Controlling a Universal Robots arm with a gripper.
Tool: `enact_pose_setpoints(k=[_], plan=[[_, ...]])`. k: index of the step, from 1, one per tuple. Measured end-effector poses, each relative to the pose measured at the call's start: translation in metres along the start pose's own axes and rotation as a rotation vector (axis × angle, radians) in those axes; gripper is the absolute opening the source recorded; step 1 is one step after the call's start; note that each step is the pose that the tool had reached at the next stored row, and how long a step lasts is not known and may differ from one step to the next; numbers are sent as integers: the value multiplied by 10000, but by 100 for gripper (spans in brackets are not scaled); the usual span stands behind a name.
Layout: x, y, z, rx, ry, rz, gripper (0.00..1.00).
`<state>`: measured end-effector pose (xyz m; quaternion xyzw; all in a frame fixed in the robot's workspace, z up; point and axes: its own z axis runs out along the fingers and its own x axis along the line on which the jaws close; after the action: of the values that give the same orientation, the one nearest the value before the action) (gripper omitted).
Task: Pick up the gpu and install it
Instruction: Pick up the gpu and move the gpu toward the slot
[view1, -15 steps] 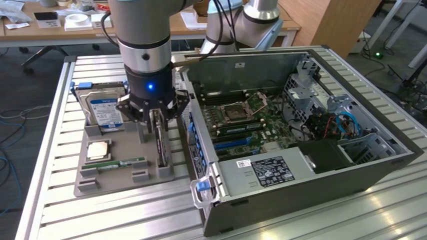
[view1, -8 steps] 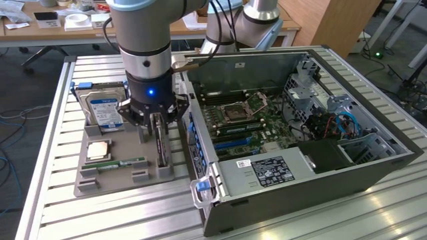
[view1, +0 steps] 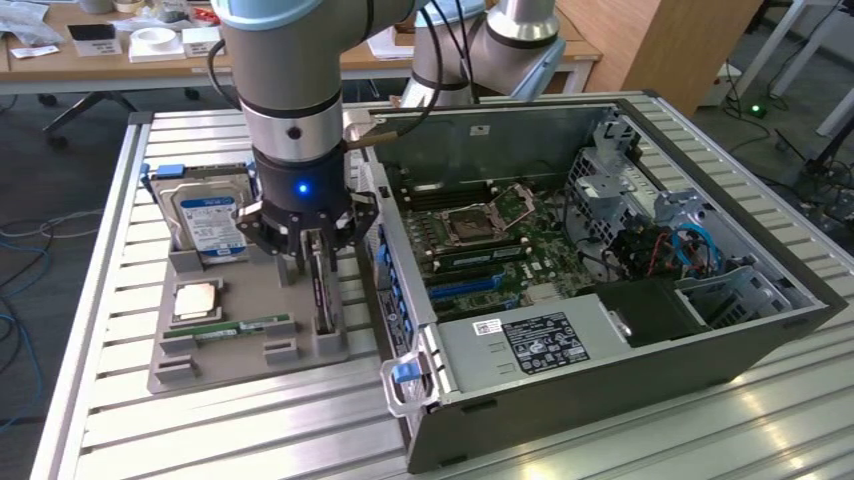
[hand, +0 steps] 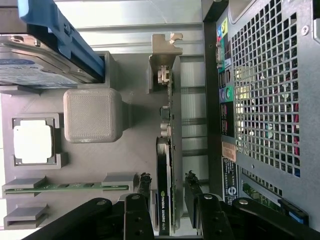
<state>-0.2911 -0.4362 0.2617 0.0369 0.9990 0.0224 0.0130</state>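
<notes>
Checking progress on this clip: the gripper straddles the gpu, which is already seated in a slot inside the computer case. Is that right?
No. The gripper straddles the gpu, but the card stands on edge in the grey holder outside the computer case, as the exterior view shows.

I read "NVIDIA QUADRO" in pale letters along the black edge of the gpu (hand: 162, 200); the characters after it I cannot make out. The blue label on the hard drive (view1: 211, 222) carries print too fine for me to read. So do the power supply label (view1: 529, 340) and the orange sticker (hand: 229, 151) on the case (hand: 270, 100).
</notes>
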Motion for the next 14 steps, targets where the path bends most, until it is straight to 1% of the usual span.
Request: enact_pose_setpoints(k=[6,7,10,12,14], plan=[[0,0,2,-2,-3,0,42],[-1,0,3,-2,-11,-2,42],[-1,0,14,-11,-83,-8,42],[0,-1,18,-9,-99,-15,42],[0,-1,18,-8,-99,-16,42]])
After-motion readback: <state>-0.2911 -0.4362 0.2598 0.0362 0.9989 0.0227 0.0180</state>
